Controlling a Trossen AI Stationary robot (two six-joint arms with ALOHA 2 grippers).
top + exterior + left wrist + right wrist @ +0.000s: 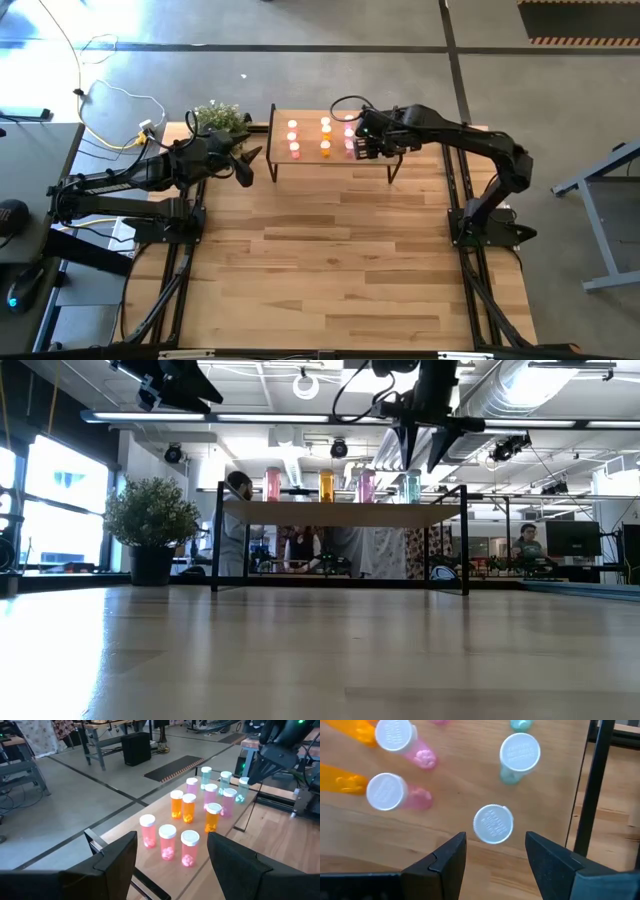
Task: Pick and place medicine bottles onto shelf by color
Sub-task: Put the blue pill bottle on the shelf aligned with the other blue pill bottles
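The shelf [310, 115] stands at the table's far middle on thin black legs. The medicine bottles [325, 138] stand upright on it in rows by colour: pale red [167, 842], orange [189, 807], pink [210, 795], green [225, 780]. My right gripper [495, 852] is open and points steeply down over the shelf's right end. Its fingers stand just above a white-capped bottle [493, 823] beside a green bottle [519, 755], touching nothing. My left gripper [172, 865] is open near the shelf's left end, well above the board's height, with nothing between its fingers.
A small potted plant [218, 117] stands at the table's far left, behind my left arm. The shelf's black frame [597, 785] runs close to the right of my right gripper. Bare wooden tabletop [330, 260] lies in front of the shelf. People [238, 510] show in the room beyond.
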